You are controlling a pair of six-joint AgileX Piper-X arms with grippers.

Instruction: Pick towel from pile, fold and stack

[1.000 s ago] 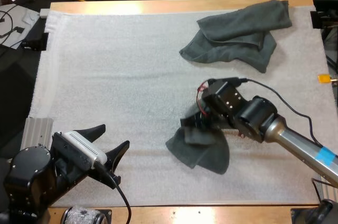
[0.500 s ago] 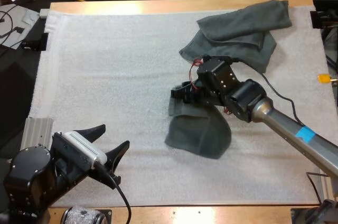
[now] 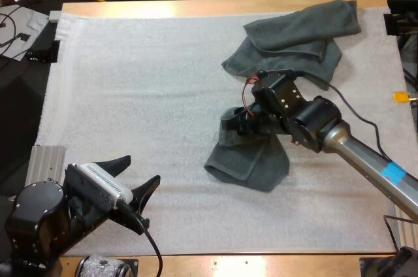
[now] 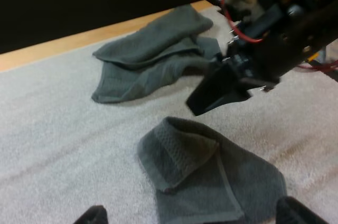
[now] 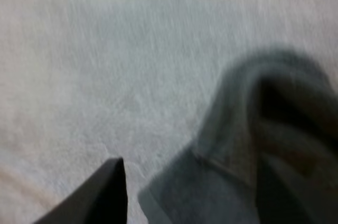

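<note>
A dark grey-green towel (image 3: 249,158) lies loosely folded on the white mat (image 3: 130,81), its far edge doubled over into a flap. My right gripper (image 3: 240,124) hovers just over that flap, open, with nothing in it. In the right wrist view one black finger (image 5: 97,195) stands clear of the towel (image 5: 237,129). The crumpled pile (image 3: 294,38) lies at the far right. My left gripper (image 3: 134,182) rests open at the near left corner, far from both. In the left wrist view the folded towel (image 4: 206,174) lies ahead, the right gripper (image 4: 216,94) above it, the pile (image 4: 153,57) behind.
The mat's left half and near strip are bare. A ribbed metal block (image 3: 44,159) sits at the mat's near left edge. The table's wooden rim (image 3: 215,6) runs along the far side.
My right gripper carried the towel's edge toward the far side, opened and let it drop as a flap, then drew slightly back right. The left arm stayed still.
</note>
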